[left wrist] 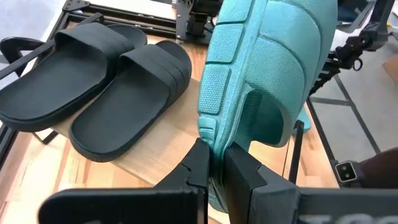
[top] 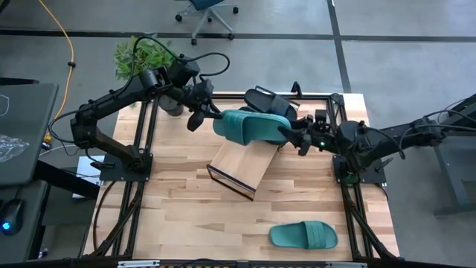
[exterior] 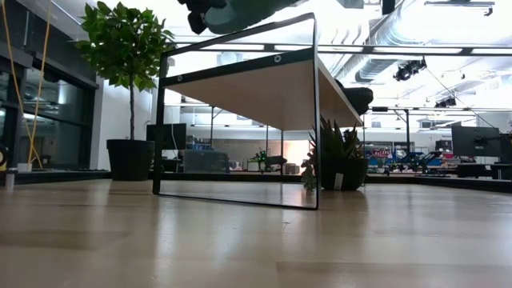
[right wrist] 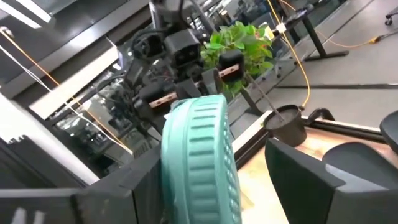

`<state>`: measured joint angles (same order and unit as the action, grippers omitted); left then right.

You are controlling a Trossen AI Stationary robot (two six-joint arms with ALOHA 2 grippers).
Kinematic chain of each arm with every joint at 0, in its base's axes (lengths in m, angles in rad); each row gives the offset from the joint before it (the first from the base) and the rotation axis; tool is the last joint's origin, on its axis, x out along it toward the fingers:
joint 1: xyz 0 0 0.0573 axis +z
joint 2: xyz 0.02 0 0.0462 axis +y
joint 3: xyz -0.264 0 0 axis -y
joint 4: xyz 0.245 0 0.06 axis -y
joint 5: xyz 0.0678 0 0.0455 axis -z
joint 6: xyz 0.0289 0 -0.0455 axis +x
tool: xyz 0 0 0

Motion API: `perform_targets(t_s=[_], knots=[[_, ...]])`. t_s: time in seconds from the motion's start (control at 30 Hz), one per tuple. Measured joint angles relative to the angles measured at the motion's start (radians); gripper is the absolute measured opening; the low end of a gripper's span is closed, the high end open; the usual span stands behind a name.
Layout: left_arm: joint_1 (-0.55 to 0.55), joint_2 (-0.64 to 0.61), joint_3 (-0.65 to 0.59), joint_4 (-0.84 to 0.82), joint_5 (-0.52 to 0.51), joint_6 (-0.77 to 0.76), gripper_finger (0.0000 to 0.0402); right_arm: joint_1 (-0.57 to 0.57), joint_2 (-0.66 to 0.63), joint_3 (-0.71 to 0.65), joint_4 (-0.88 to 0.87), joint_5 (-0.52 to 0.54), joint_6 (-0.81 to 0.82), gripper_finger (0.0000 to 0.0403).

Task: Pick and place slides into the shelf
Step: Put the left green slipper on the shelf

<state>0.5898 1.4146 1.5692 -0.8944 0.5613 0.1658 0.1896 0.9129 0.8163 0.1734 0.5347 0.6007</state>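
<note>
Shelf [top: 242,170] at table centre carries two black slides [left wrist: 93,87] side by side at its 12 o'clock end. Left gripper [top: 199,113] pinches one end of a teal slide [top: 249,125] above the shelf; right gripper [top: 296,138] straddles its other end, fingers wide. A second teal slide [top: 303,235] lies on the table [top: 178,216] at 5 o'clock.

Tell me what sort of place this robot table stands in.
Probably a robotics lab or open workshop: exposed ceiling ducts and strip lights overhead, rows of equipment benches beyond the table, potted plants and a rolling office chair on a bare grey floor.
</note>
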Motion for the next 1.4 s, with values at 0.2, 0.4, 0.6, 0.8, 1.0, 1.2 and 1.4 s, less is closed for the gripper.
perform_targets(t_s=[0.2,0.4,0.6,0.8,1.0,1.2,1.4], knots=[[0.000,0.000,0.000,-0.020,-0.015,0.002,0.0011,-0.009,0.011,0.000,0.019,-0.005,-0.008,0.0223],[-0.001,-0.013,0.000,-0.059,-0.073,0.028,0.0011,-0.012,0.001,0.000,0.014,-0.039,0.007,0.0171],[-0.001,-0.016,0.000,-0.056,-0.077,0.029,0.0011,-0.027,0.002,0.000,-0.035,-0.163,0.102,0.0144],[-0.001,-0.016,0.000,-0.054,-0.077,0.027,0.0011,-0.026,0.002,0.001,-0.058,-0.170,0.116,0.0154],[-0.001,-0.016,0.000,-0.051,-0.076,0.021,0.0011,-0.026,0.002,0.001,-0.037,-0.178,0.095,0.0180],[-0.001,-0.016,0.000,-0.051,-0.076,0.020,0.0011,-0.026,0.003,0.001,-0.090,-0.179,0.117,0.0190],[-0.001,-0.016,0.000,-0.050,-0.076,0.019,0.0011,-0.026,0.002,0.001,-0.114,-0.176,0.117,0.0190]])
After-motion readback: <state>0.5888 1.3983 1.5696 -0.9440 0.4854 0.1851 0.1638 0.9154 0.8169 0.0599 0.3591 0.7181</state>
